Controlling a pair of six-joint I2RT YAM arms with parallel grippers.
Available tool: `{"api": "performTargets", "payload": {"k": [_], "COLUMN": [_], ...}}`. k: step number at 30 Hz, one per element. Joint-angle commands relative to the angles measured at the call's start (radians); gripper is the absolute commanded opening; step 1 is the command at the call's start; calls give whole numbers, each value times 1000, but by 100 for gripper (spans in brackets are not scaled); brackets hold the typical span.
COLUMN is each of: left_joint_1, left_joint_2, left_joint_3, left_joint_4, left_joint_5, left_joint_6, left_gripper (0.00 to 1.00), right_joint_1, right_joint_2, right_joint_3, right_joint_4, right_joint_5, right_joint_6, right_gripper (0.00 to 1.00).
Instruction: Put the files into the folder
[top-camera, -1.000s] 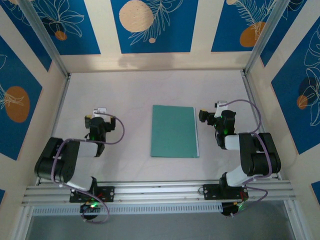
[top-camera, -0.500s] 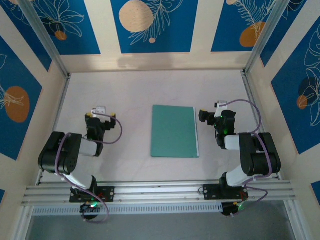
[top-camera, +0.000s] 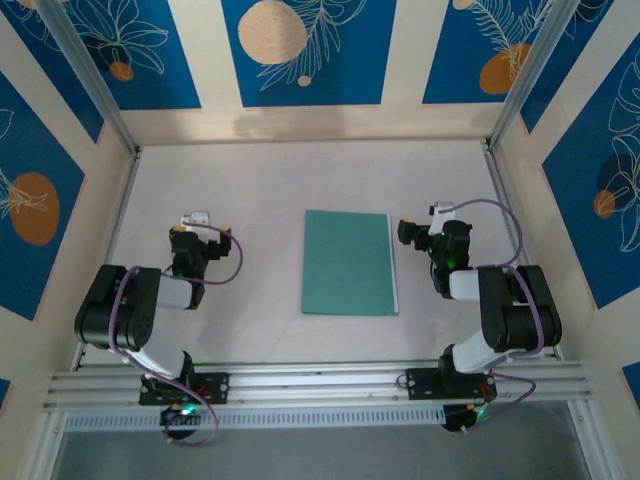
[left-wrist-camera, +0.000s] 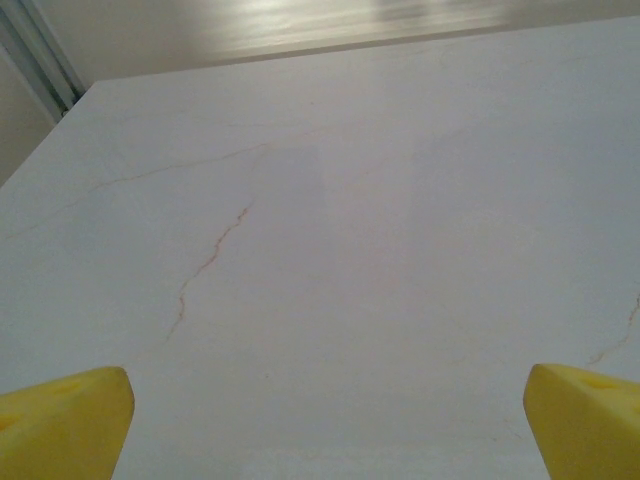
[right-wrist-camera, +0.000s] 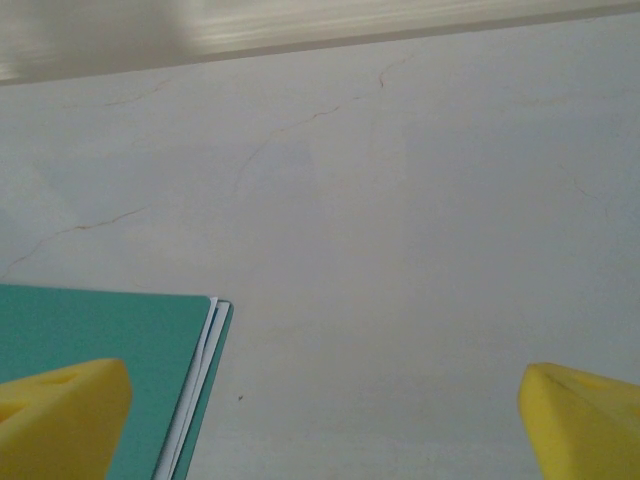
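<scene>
The teal-green folder (top-camera: 349, 262) lies shut and flat in the middle of the table. In the right wrist view its far right corner (right-wrist-camera: 90, 340) shows at lower left, and the white edges of the files (right-wrist-camera: 197, 385) peek out between its covers. My left gripper (top-camera: 200, 232) rests low over the table left of the folder, open with nothing between its yellow fingertips (left-wrist-camera: 62, 420). My right gripper (top-camera: 437, 222) sits just right of the folder, open as well. Bare table lies between its yellow fingertips (right-wrist-camera: 60, 412).
The pale, faintly veined tabletop (top-camera: 260, 190) is boxed in by patterned blue-and-cream walls and metal corner posts (top-camera: 95, 85). An aluminium rail (top-camera: 320, 385) carrying both arm bases runs along the near edge. Bare table lies ahead of both grippers up to the back wall.
The left arm has moved forward a little, and its gripper has shifted slightly left and away. The right arm and the folder have not moved.
</scene>
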Motion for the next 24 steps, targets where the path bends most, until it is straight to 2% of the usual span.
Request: {"api": "performTargets", "payload": {"k": [1, 6, 9, 24], "left_joint_1": [8, 10, 9, 8], "left_joint_2": [-14, -17, -14, -11], "left_joint_3": [0, -37, -11, -4], "left_joint_4": [3, 69, 25, 13], "left_joint_5": [8, -42, -40, -38], "left_joint_6": [-14, -38, -32, -30], "left_gripper": [100, 100, 100, 100], "right_joint_1": [4, 4, 4, 0], "right_joint_2": [6, 6, 5, 7], "right_joint_3": [3, 3, 4, 11], "right_joint_4": [10, 8, 7, 0], "right_joint_5": [20, 19, 19, 12], "right_joint_6": [-18, -15, -16, -14], "right_gripper": [99, 99, 99, 99]}}
